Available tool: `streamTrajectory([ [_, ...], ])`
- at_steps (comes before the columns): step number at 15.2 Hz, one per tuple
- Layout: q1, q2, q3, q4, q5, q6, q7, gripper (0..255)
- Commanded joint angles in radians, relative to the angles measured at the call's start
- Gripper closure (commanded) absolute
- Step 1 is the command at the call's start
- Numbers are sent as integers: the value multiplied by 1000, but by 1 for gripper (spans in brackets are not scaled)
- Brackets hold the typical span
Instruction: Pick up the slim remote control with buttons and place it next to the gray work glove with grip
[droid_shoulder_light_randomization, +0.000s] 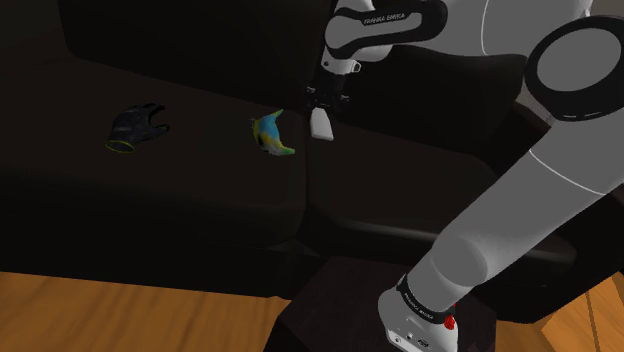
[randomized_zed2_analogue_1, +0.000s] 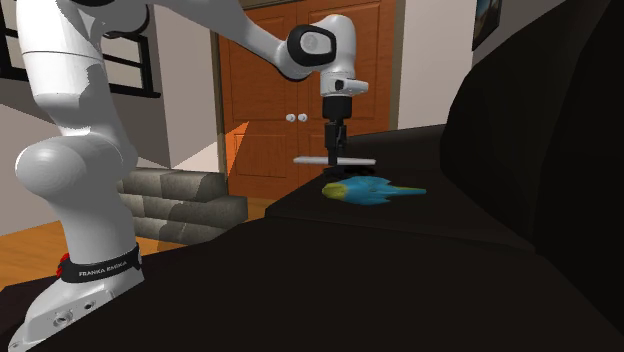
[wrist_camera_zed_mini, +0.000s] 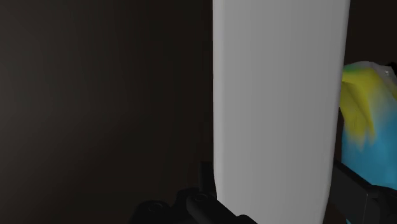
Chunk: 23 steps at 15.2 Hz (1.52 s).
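Note:
A slim, plain grey-white remote hangs above the dark sofa seat, and my black gripper is shut on it. From the second exterior view the remote lies level in the gripper, lifted off the cushion. In the wrist view the remote stands long and pale between the fingers; no buttons show on it. The dark work glove with a green cuff lies flat on the seat, well toward the shoulder view's left of the gripper.
A blue and yellow toy bird lies on the sofa seat between remote and glove, just beside the gripper. The sofa back rises alongside. An orange double door and a grey couch stand beyond.

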Motion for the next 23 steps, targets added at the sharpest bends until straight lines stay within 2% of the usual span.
streamTrajectory([
  [1, 15, 27, 17, 38, 1, -11, 32, 255],
  [7, 77, 161, 76, 205, -9, -47, 155, 255],
  [12, 135, 296, 113, 386, -30, -97, 251, 255],
  [18, 218, 497, 140, 678, -64, -193, 352, 255],
  [22, 285, 672, 146, 956, -90, -297, 404, 255],
  [23, 284, 669, 145, 937, -89, -282, 405, 255],
])
